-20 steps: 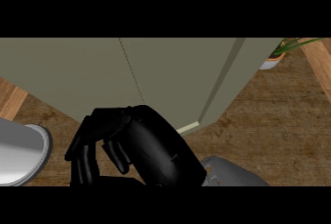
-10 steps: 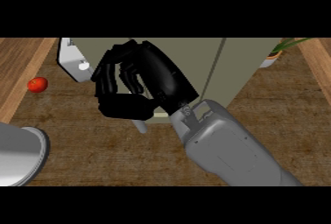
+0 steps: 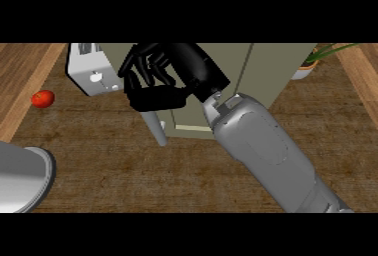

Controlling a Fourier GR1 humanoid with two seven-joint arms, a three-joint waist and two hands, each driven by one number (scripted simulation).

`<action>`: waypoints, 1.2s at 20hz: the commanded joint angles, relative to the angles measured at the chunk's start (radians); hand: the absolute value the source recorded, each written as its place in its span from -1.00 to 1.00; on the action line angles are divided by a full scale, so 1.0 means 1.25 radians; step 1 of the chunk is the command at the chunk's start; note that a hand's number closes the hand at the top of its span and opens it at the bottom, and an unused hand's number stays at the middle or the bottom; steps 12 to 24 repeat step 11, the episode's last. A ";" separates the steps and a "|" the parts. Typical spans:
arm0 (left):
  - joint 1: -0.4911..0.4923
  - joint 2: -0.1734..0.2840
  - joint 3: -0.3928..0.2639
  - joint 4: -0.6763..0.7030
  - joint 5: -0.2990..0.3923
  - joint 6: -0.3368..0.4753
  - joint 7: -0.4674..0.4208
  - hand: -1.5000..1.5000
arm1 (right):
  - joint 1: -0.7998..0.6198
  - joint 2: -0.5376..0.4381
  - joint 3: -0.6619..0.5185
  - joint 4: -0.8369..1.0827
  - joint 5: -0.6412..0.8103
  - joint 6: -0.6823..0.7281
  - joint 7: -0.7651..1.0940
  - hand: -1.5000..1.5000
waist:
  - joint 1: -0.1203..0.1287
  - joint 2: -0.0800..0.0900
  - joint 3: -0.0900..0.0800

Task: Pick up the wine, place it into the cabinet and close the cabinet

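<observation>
Right hand [image 3: 168, 75] fingers curled, upper centre of frame, over the cabinet [image 3: 269, 70]; whether they grasp anything, can't tell. Wine not visible. Cabinet door [image 3: 153, 125] edge-on below the hand. Toaster [image 3: 90, 70] and apple [image 3: 43, 98] upper left, plant [image 3: 314, 62] upper right.

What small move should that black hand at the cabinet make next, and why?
Probably nudge the right hand against the cabinet door to swing it shut. The door juts out ajar just below the hand, and no wine shows on the counter, so it may already be inside the cabinet.
</observation>
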 commanded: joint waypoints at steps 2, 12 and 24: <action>-0.062 -0.020 -0.041 0.025 -0.034 0.027 0.015 -1.00 | -0.054 -0.078 -0.095 0.128 0.017 0.011 -0.032 1.00 | -0.006 0.022 0.004; -0.135 -0.072 -0.123 0.008 -0.082 0.114 0.039 -1.00 | -0.065 -0.105 -0.113 0.187 0.006 0.040 -0.089 1.00 | -0.007 0.027 0.005; -0.135 -0.072 -0.123 0.008 -0.082 0.114 0.039 -1.00 | -0.065 -0.105 -0.113 0.187 0.006 0.040 -0.089 1.00 | -0.007 0.027 0.005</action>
